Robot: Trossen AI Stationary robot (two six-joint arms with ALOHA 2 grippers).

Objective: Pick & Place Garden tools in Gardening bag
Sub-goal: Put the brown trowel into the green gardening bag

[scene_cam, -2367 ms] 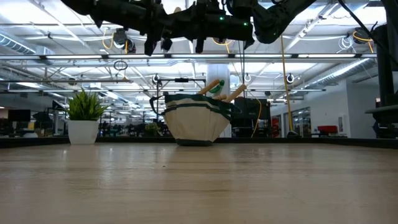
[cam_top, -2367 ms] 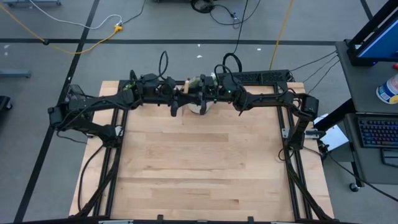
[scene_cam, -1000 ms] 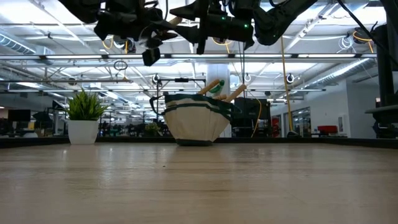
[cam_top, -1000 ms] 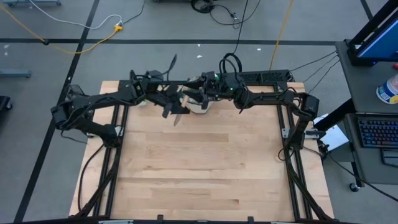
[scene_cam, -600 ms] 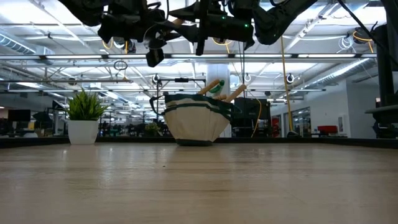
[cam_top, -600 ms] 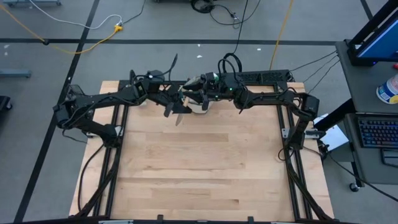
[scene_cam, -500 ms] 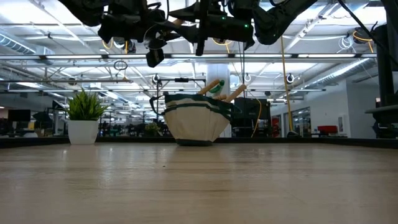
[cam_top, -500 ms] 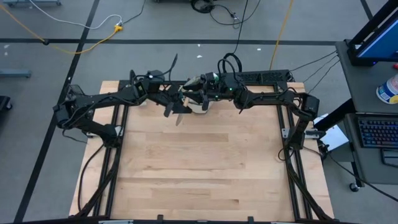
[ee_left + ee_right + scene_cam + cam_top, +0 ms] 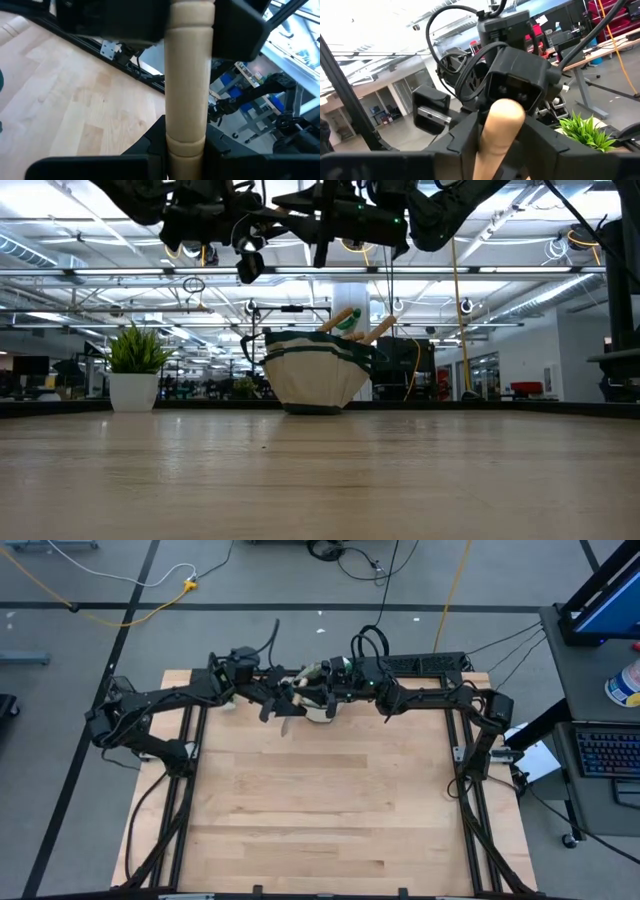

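Observation:
A garden tool with a pale wooden handle point(image 9: 189, 80) is held in the air between my two grippers, above the far edge of the table. My left gripper point(image 9: 280, 702) and my right gripper point(image 9: 308, 692) are both shut on this handle and face each other. The tool's metal head is hard to make out. The beige gardening bag with green trim point(image 9: 315, 372) stands on its base below them, with wooden handles and a green bottle sticking out of its top. It also shows in the high view point(image 9: 322, 714). My left gripper pinches the wooden handle between its two fingers near a grooved end point(image 9: 185, 131). The fingers lie across the handle. The tool is lifted clear of the table and the bag. My right gripper pinches the same handle between its two fingers just below the rounded free end point(image 9: 502, 112), which stands out past the fingers toward the left arm. The tool is lifted clear.
A small green plant in a white pot point(image 9: 135, 372) stands at the far left of the table, beside the bag. The wide wooden tabletop point(image 9: 320, 810) lies in front of the arms. Black frame rails point(image 9: 180, 790) run along the table's left and right sides.
My left gripper has moved a little toward the table's near edge, with the handle still in it. My right gripper has stayed over the bag.

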